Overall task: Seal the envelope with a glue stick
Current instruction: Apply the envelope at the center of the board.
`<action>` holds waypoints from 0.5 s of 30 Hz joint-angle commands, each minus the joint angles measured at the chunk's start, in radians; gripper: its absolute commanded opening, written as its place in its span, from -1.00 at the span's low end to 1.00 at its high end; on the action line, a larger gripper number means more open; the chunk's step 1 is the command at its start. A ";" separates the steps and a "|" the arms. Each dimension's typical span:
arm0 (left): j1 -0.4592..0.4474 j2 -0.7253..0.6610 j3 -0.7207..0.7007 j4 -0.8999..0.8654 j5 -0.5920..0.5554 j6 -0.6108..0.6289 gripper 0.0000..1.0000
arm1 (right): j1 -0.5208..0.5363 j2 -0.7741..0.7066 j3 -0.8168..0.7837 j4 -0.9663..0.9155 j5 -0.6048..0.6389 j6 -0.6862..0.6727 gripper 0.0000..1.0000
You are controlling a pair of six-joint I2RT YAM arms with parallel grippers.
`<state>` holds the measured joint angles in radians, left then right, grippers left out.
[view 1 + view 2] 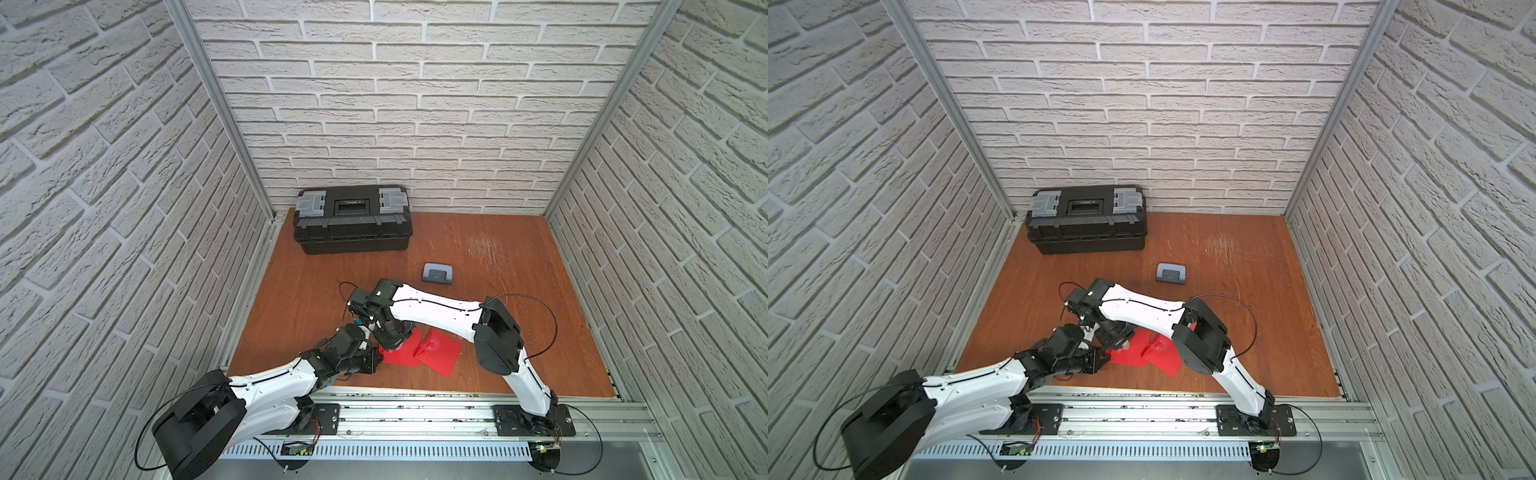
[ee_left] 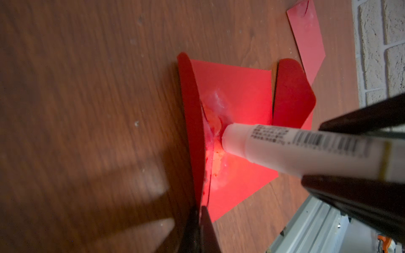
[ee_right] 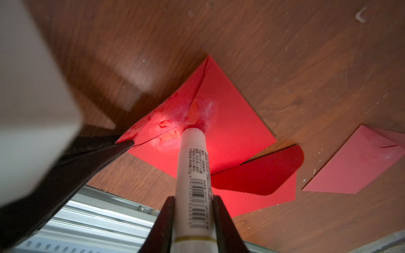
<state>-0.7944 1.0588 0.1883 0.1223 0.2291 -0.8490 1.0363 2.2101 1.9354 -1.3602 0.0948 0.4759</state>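
Lower centre of the top views, glue stick: bare white tip is down on the red envelope, right on a smeared, whitish patch beside the fold. The barrel is tilted, with the barcode label facing the right wrist camera.
Right gripper: clamped on the stick's barrel, one finger either side of the barcode.
Left gripper: closed tight, pinching the corner of the envelope at the end of the flap's fold and holding it steady.
Second envelope: just beside the first, its dark flap standing up close to the stick's barrel.
Third envelope: paler, lying flat, a little apart.
In the way: the right arm's wrist covers the stick and the glued patch in both top views.
Hole punch: grey-blue, up and right of the wrists in the frame, well apart.
Toolbox: black, lid down, at the upper left of the table.
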 commanded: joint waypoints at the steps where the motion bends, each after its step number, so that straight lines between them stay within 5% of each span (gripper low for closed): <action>1: 0.002 0.021 -0.028 -0.081 -0.008 0.013 -0.92 | -0.008 -0.014 -0.049 0.086 -0.136 -0.008 -0.95; 3: 0.006 0.020 -0.029 -0.081 -0.008 0.013 -0.92 | -0.004 -0.028 -0.089 0.177 -0.317 -0.017 -0.95; 5: 0.004 0.023 -0.028 -0.080 -0.008 0.013 -0.92 | -0.004 -0.032 -0.095 0.194 -0.349 -0.016 -0.95; 12: 0.004 0.023 -0.029 -0.081 -0.007 0.013 -0.92 | -0.014 -0.012 -0.040 -0.024 0.141 0.030 -0.95; 15: 0.004 0.023 -0.028 -0.080 -0.008 0.013 -0.92 | -0.012 -0.015 -0.038 -0.016 0.128 0.031 -0.95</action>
<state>-0.7937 1.0626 0.1883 0.1272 0.2306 -0.8490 1.0317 2.1754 1.8851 -1.3281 0.0952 0.4873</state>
